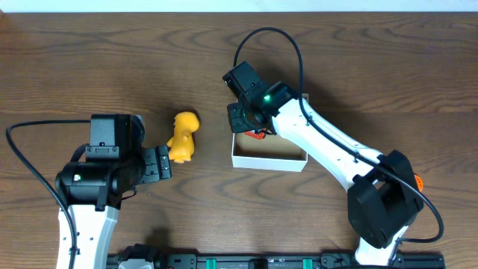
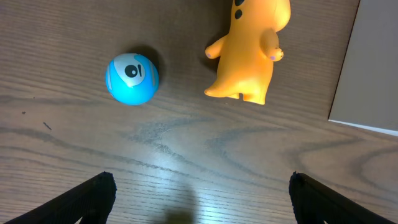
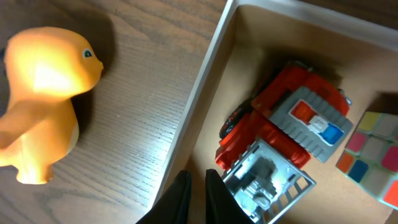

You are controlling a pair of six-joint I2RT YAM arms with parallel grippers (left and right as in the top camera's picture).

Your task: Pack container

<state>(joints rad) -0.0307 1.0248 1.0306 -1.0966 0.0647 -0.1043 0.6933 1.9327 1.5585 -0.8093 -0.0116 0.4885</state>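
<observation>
The container (image 1: 269, 159) is a small white box with a brown inside, right of the table's middle; its rim also shows in the right wrist view (image 3: 200, 102). Inside lie a red and grey toy truck (image 3: 283, 134) and a multicoloured cube (image 3: 373, 155). A yellow toy figure (image 1: 183, 137) lies on the table left of the box, also in the wrist views (image 2: 249, 53) (image 3: 40, 93). A blue ball (image 2: 132, 78) lies beside it. My right gripper (image 3: 199, 186) is shut and empty, over the box's left inner edge. My left gripper (image 2: 202, 196) is open and empty, short of the toys.
The box's white outer wall (image 2: 367, 68) stands at the right edge of the left wrist view. The right arm (image 1: 328, 146) reaches over the box from the right. Black cables loop above both arms.
</observation>
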